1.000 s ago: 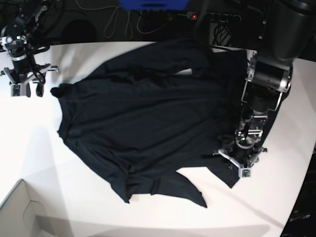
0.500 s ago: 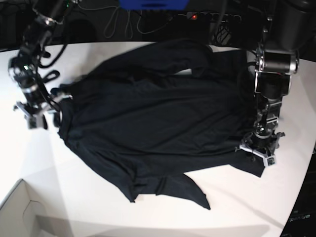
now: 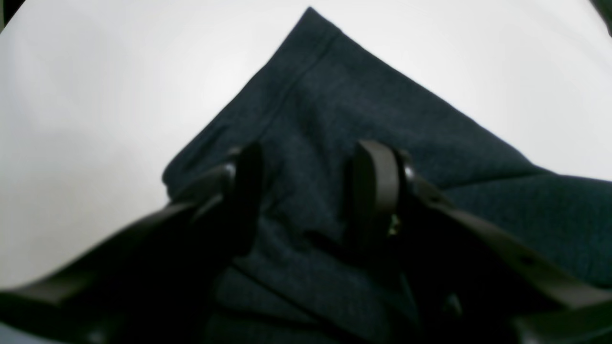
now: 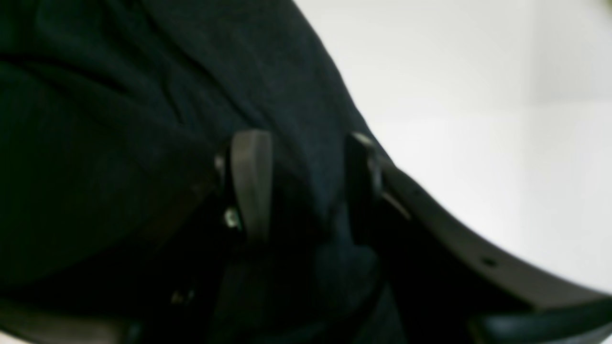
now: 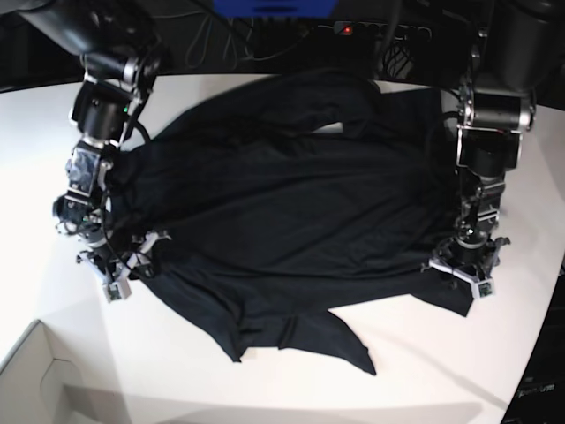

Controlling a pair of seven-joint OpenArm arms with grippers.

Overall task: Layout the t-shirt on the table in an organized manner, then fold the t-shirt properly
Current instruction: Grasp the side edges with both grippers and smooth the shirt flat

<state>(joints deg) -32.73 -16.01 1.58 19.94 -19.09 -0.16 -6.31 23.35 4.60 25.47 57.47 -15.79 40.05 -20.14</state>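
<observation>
Across the white table I'm seeing the black t-shirt lying spread out but rumpled, its lower hem bunching into a point toward the near edge. My left gripper is sitting down on a corner of the cloth with fabric lying between its parted fingers, though I cannot tell if it is actually pinching. My right gripper is moving above the opposite edge, fingers likewise apart over dark folds, grip unclear.

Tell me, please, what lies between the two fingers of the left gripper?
Black fabric of the t-shirt fills the gap between the left gripper's fingers, as the left wrist view shows.
</observation>
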